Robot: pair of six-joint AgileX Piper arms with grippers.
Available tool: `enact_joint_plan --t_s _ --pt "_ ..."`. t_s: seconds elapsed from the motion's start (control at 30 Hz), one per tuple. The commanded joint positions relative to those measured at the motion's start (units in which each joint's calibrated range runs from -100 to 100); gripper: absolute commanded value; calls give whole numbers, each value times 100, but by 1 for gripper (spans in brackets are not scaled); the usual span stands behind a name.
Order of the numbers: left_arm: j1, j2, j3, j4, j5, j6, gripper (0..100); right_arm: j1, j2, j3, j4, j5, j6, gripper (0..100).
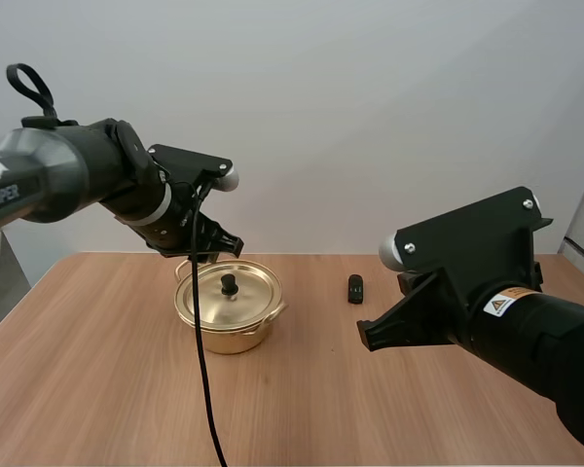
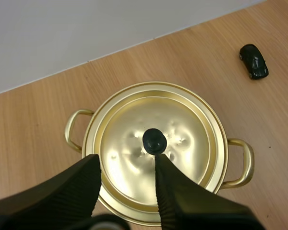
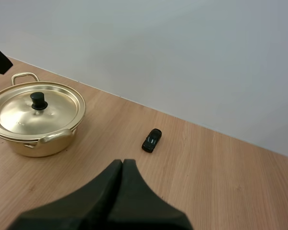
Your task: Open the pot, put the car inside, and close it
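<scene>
Pot (image 1: 236, 336): found lidded toward far edge of table (image 1: 97, 389). Held left gripper (image 2: 127, 165) wide over knob (image 2: 154, 141), seemingly off-centre: risked glancing pinch, dropped lid (image 2: 187, 143). Held right gripper (image 3: 122, 165) closed near car (image 3: 152, 140)

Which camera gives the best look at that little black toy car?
The left wrist view: it looks down on the car, so its roof and windows are plain. The high view shows it as a small dark shape right of the pot. The right wrist view shows it from a slant, apart from the pot.
</scene>
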State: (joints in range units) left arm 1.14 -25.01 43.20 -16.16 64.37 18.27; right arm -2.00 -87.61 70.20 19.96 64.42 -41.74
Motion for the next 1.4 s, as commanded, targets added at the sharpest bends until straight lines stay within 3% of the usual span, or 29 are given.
enact_joint_plan --t_s 0.0,0.17,0.5,0.7,0.9,1.1,1.37 --pt "-65 84 -4 -37 9 42 69 -2 -1 -7 9 16 -3 0" --pt "-205 151 -4 -51 -95 139 70 -2 -1 -7 9 16 -3 0" --pt "-201 656 -4 -50 -368 289 70 -26 -1 -7 9 42 -3 0" --pt "-201 1110 -4 -72 -517 372 90 -42 -1 -7 9 55 -3 0" --pt "-208 1381 -4 -122 -878 496 88 -42 -1 -7 9 55 -3 0" --pt "-208 1607 -36 -821 -1020 1072 87 -75 -1 -7 9 55 -3 0" --pt "-208 1967 -277 -856 -946 1095 80 -125 -1 -7 -1 75 -3 0"
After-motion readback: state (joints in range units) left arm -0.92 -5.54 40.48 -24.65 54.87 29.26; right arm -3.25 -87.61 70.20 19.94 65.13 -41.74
